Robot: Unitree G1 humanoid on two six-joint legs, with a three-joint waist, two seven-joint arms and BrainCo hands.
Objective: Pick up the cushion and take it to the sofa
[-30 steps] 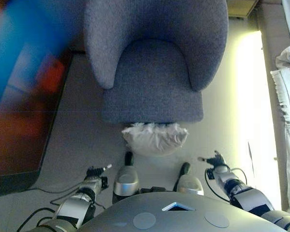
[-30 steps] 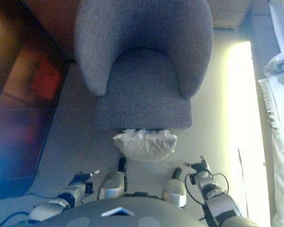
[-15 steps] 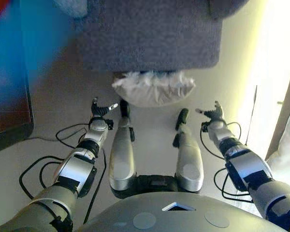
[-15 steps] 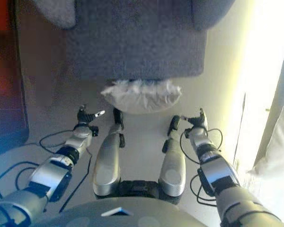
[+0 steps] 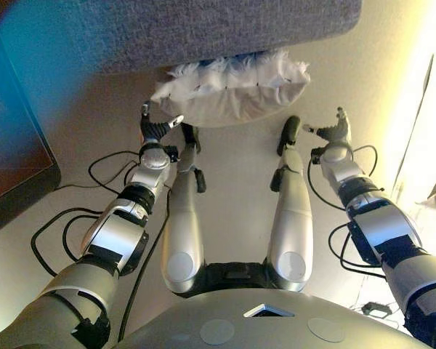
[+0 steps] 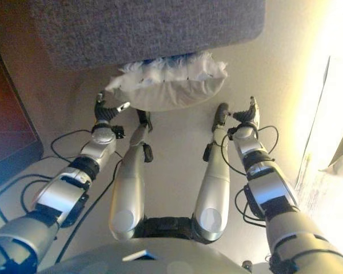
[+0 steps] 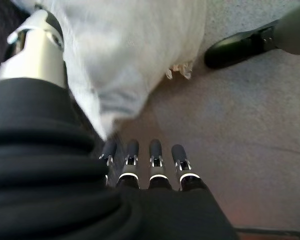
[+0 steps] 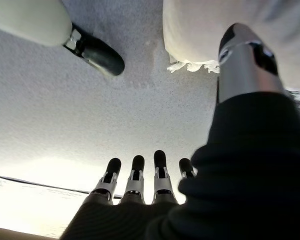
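Note:
A white fringed cushion [image 5: 229, 81] lies on the pale carpet against the front of a grey armchair [image 5: 203, 29]. My left hand [image 5: 158, 131] is open, low beside the cushion's left end, its thumb close to the fabric. The left wrist view shows the cushion [image 7: 135, 55] just past my straight fingers [image 7: 155, 160]. My right hand [image 5: 335, 131] is open, off the cushion's right end, a short gap away. The right wrist view shows the cushion's corner [image 8: 200, 35] beyond my thumb. Neither hand holds it.
A dark low cabinet or screen [image 5: 14, 167] stands at the left. A bright sunlit strip of floor and a pale curtain [image 5: 432, 145] run along the right. Carpet [image 5: 232, 167] lies between my hands in front of the cushion.
The camera has tipped down and closer, so the armchair slid up partly out of view. Both arms have stretched forward and the hands now flank the cushion's ends.

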